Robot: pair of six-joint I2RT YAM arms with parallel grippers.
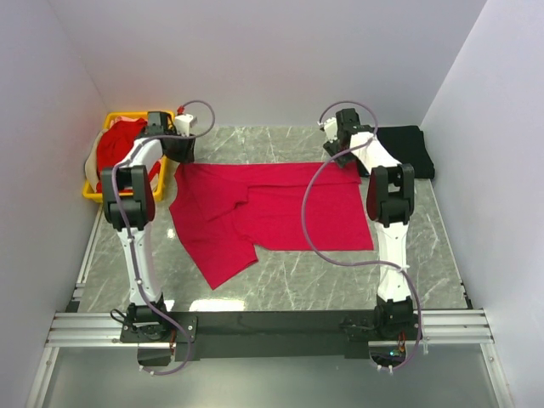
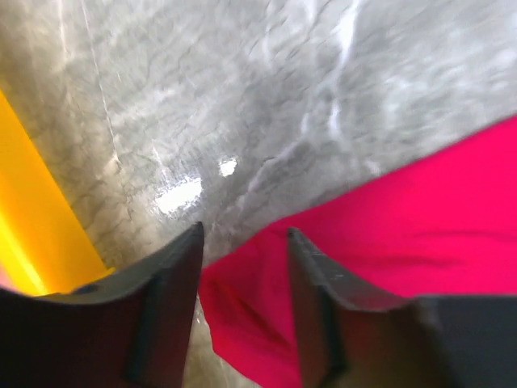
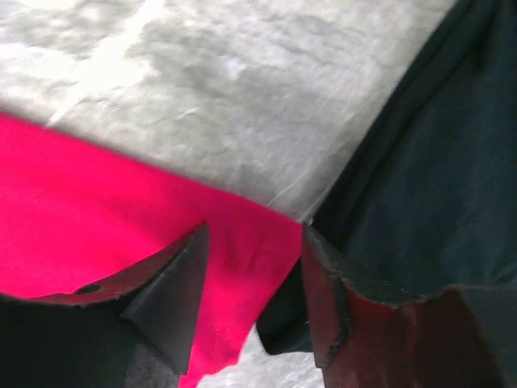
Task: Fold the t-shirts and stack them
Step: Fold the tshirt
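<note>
Red t-shirt (image 1: 280, 212): spread flat at the middle of the table, long side running left to right. Its left part is folded over itself, and one flap points toward the near left.
Far edge of the shirt: runs between the two wrists, with one far corner under each.
Left jaws: released. They stand apart above the shirt's far-left corner, and the cloth shows in the gap without being pinched.
Right jaws: released. They stand apart over the far-right corner, with red cloth visible between them.
Black t-shirt (image 1: 408, 149): folded at the far right of the table. It lies just beside the red shirt's far-right corner; whether the two touch cannot be told.
Other red t-shirts (image 1: 115, 149): bunched inside the basket.
Yellow plastic basket (image 1: 127, 113): at the far-left corner, just beside the left wrist.
Table (image 1: 340, 280): grey marble-pattern top; it carries both shirts and the basket.
</note>
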